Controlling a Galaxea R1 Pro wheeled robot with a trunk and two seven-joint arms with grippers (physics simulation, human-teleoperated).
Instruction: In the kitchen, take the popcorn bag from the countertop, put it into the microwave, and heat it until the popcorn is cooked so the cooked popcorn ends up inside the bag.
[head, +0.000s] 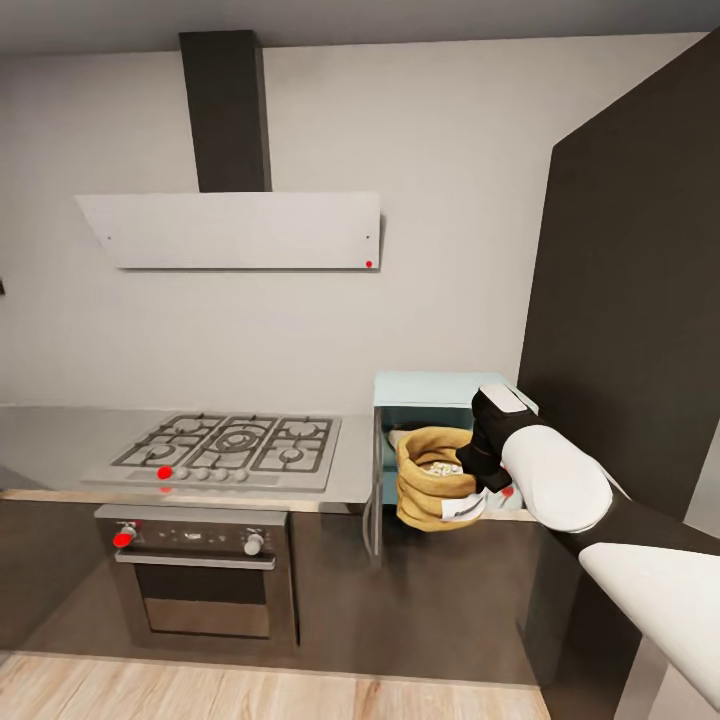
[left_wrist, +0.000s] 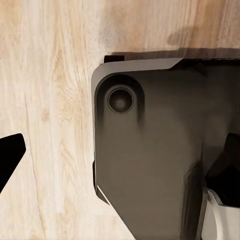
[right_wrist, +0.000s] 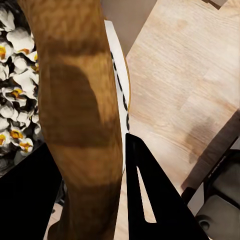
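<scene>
The popcorn bag (head: 432, 490), a tan sack with a white label, hangs tilted in front of the open microwave (head: 440, 390), its bottom below the counter edge. My right gripper (head: 478, 462) is shut on the bag's rolled rim (right_wrist: 80, 115), with one black finger (right_wrist: 155, 195) outside the rim and the other (right_wrist: 25, 200) inside. White and yellow popped popcorn (right_wrist: 15, 90) fills the sack (head: 438, 467). The microwave's door (head: 376, 490) stands swung open to the left, seen edge-on. My left gripper (left_wrist: 120, 160) points down at the floor, its fingertips (left_wrist: 10, 156) wide apart with nothing between them.
The steel countertop (head: 60, 440) carries a gas hob (head: 235, 445) over a built-in oven (head: 200, 580). A hood (head: 230, 230) hangs above. A tall dark cabinet (head: 630, 300) walls the right side. The robot's dark base (left_wrist: 150, 160) sits on the wooden floor (left_wrist: 45, 100).
</scene>
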